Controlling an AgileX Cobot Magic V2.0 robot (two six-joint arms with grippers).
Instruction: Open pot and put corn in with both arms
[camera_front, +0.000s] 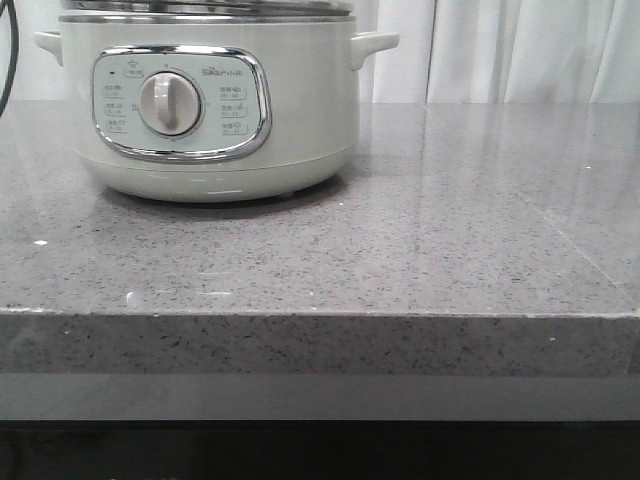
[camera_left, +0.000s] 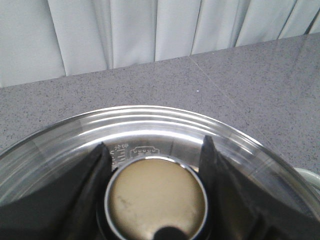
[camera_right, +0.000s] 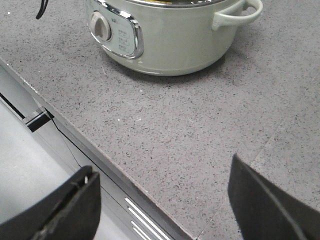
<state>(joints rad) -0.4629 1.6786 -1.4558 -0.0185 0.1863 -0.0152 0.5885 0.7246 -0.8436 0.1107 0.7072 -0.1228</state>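
Observation:
The pot (camera_front: 210, 110) stands at the back left of the grey counter, its dial facing me; it also shows in the right wrist view (camera_right: 170, 35). A glass lid (camera_left: 150, 122) covers it, with a round cream knob (camera_left: 156, 200). My left gripper (camera_left: 155, 145) has one finger pressed on each side of that knob; it is out of the front view. Through the glass I see the metal inner wall. My right gripper (camera_right: 164, 170) is open and empty above the counter's front edge, right of the pot. A bit of the corn shows in the pot at the top edge of the right wrist view.
The grey stone counter (camera_front: 450, 230) stretches right of the pot. White curtains (camera_front: 500, 50) hang behind it. A black cable (camera_front: 6, 60) hangs at the far left. Below the counter's front edge is a grey cabinet front (camera_right: 30, 165).

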